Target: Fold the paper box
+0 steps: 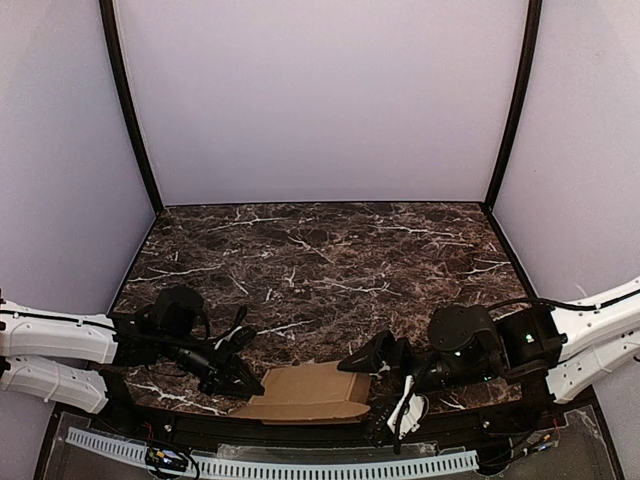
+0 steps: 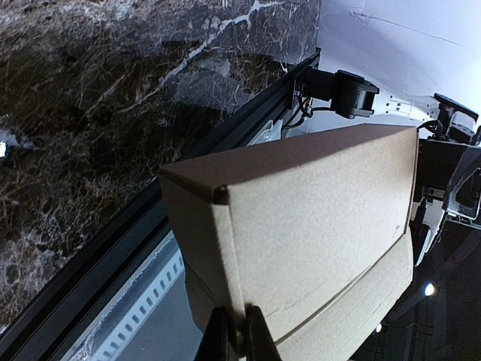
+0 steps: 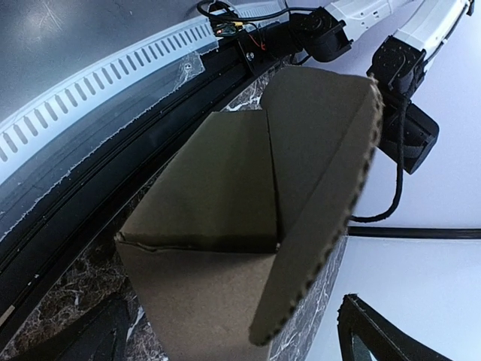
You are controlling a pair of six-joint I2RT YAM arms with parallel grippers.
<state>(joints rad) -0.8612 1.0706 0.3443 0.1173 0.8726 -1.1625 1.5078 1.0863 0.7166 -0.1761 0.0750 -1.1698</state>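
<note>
The paper box [image 1: 305,392] is a tan cardboard piece, partly folded, lying at the marble table's near edge between both arms. My left gripper [image 1: 250,383] is at its left end. In the left wrist view the gripper [image 2: 234,331] is shut on a thin wall edge of the box [image 2: 316,218]. My right gripper [image 1: 365,360] is at the box's right end. In the right wrist view its fingers [image 3: 376,331] stand wide apart and open, with the box's end and a raised rounded flap [image 3: 323,165] between them.
The table [image 1: 320,260] has a dark marble top enclosed by lilac walls with black corner posts. A black rail and a white slotted strip [image 1: 300,468] run along the near edge just below the box. Cables hang by the right arm [image 1: 405,405].
</note>
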